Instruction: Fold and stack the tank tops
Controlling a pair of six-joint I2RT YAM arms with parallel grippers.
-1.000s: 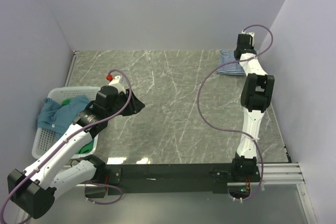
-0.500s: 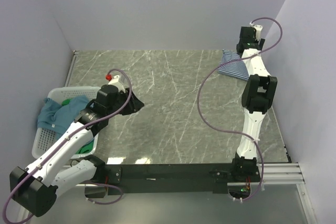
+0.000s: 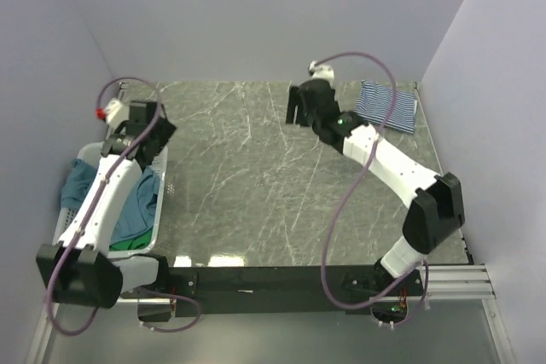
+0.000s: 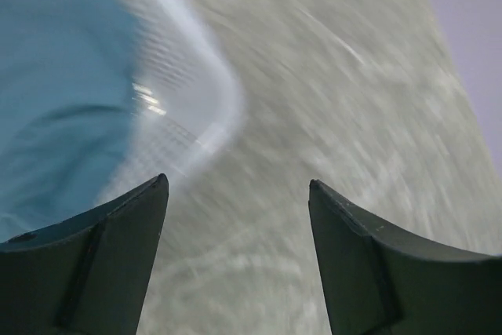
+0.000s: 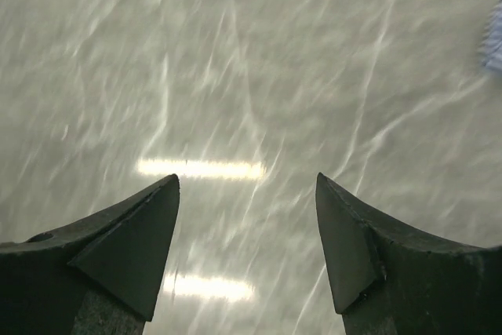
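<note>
– Hovering over the far corner of the white mesh basket [image 4: 210, 107]: left gripper [image 4: 238, 186], fingers spread wide, nothing between them.
– Basket contents?
– Teal-blue tank top [image 3: 102, 198] bunched inside, spilling over the left rim. Green tank top [image 3: 128, 243] beneath it at the near end, just an edge showing. Sliver of green also at the top-left corner of the left wrist view, blurred.
– Neither folded?
– Both crumpled, both in the basket at the left side of the table [image 3: 256, 185].
– Right side?
– Right gripper [image 5: 247, 182] out over the far middle of the table, arm stretched in from the right. Fingers apart, holding nothing. Only bare marble below it in the wrist view, smeared by motion blur.
– Striped one?
– Navy-and-white striped tank top [image 3: 388, 106] folded flat in the far right corner of the table. Well apart from the basket. To the right of the right gripper, not touching it. Blurred scrap of it at the right edge of the right wrist view.
– Contact with any fabric?
– Can't see any, either arm.
</note>
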